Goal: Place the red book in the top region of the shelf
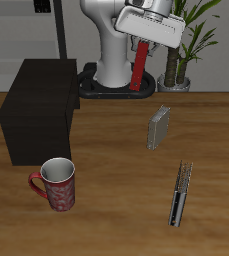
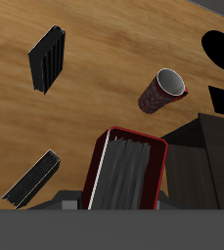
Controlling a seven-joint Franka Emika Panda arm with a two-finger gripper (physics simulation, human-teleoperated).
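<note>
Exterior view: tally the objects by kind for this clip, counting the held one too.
Books: 3 - red book in the gripper, grey book, black book
Mugs: 1 - mug
Shelves: 1 - shelf
Total: 5

tabletop (image 1: 106, 190): I'm seeing warm wood grain with a smooth, faintly satin finish.
shelf (image 1: 36, 105): It's looking like dark brown-black wood, matt.
red book (image 1: 139, 62): It's showing me a smooth dark-red hard cover.
mug (image 1: 57, 184): I'm reading it as glazed, red patterned outside, pale grey rim.
grey book (image 1: 159, 128): It's appearing dull and matt.
black book (image 1: 179, 194): I'm seeing a dark matt cover.
end effector (image 1: 146, 28): It's looking like smooth white plastic.
</note>
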